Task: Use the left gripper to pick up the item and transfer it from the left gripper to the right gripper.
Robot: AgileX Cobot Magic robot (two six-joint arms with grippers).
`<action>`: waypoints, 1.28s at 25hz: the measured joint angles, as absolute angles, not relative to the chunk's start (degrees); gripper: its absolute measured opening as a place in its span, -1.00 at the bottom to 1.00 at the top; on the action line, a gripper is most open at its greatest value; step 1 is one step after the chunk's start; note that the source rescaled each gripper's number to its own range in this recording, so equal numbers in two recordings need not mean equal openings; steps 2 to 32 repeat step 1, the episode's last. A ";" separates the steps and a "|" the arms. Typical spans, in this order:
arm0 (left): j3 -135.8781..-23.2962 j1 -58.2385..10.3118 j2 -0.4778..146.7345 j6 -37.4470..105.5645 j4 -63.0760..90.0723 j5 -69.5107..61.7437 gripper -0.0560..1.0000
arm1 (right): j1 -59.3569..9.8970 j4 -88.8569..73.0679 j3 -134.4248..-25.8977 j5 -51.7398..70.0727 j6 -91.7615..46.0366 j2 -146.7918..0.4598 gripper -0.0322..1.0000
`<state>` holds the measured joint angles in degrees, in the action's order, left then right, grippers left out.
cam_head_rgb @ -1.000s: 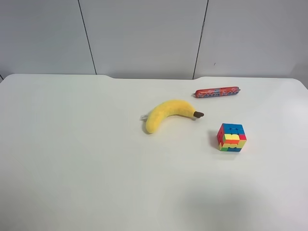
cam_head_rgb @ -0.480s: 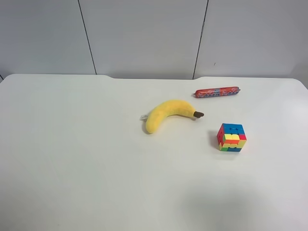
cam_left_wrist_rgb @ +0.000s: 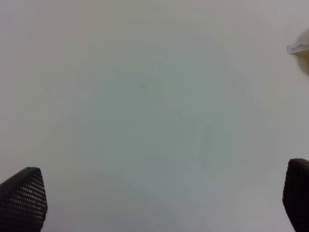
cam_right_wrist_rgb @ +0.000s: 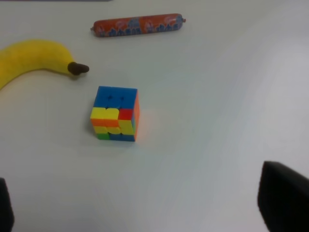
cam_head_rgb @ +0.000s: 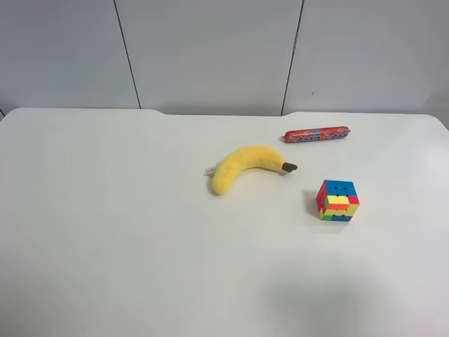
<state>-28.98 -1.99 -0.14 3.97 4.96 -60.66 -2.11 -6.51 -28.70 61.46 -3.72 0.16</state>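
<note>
A yellow plush banana [cam_head_rgb: 242, 166] with a brown tip lies near the middle of the white table [cam_head_rgb: 105, 210]. A red wrapped sausage [cam_head_rgb: 316, 134] lies behind it, and a multicoloured puzzle cube [cam_head_rgb: 337, 200] stands to its right in the exterior high view. The right wrist view shows the cube [cam_right_wrist_rgb: 116, 114], the banana's tip end [cam_right_wrist_rgb: 38, 59] and the sausage [cam_right_wrist_rgb: 138, 24]. My right gripper [cam_right_wrist_rgb: 145, 208] is open and empty, short of the cube. My left gripper [cam_left_wrist_rgb: 159, 203] is open and empty over bare table; only the banana's white tag [cam_left_wrist_rgb: 297, 47] and a sliver of the banana itself show at that view's edge.
Grey wall panels [cam_head_rgb: 210, 49] stand behind the table's far edge. Neither arm shows in the exterior high view.
</note>
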 joint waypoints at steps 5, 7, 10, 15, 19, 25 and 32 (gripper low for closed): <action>-28.98 -1.99 -0.14 3.97 4.96 -60.66 0.96 | -2.11 -6.51 -28.70 61.46 -3.72 0.16 1.00; -28.98 -1.99 -0.14 3.97 4.96 -60.66 0.96 | -2.11 -6.51 -28.70 61.46 -3.72 0.16 1.00; -28.98 -1.99 -0.14 3.97 4.96 -60.66 0.96 | -2.11 -6.51 -28.70 61.46 -3.72 0.16 1.00; -28.98 -1.99 -0.14 3.97 4.96 -60.66 0.96 | -2.11 -6.51 -28.70 61.46 -3.72 0.16 1.00; -28.98 -1.99 -0.14 3.97 4.96 -60.66 0.96 | -2.11 -6.51 -28.70 61.46 -3.72 0.16 1.00; -28.98 -1.99 -0.14 3.97 4.96 -60.66 0.96 | -2.11 -6.51 -28.70 61.46 -3.72 0.16 1.00; -28.98 -1.99 -0.14 3.97 4.96 -60.66 0.96 | -2.11 -6.51 -28.70 61.46 -3.72 0.16 1.00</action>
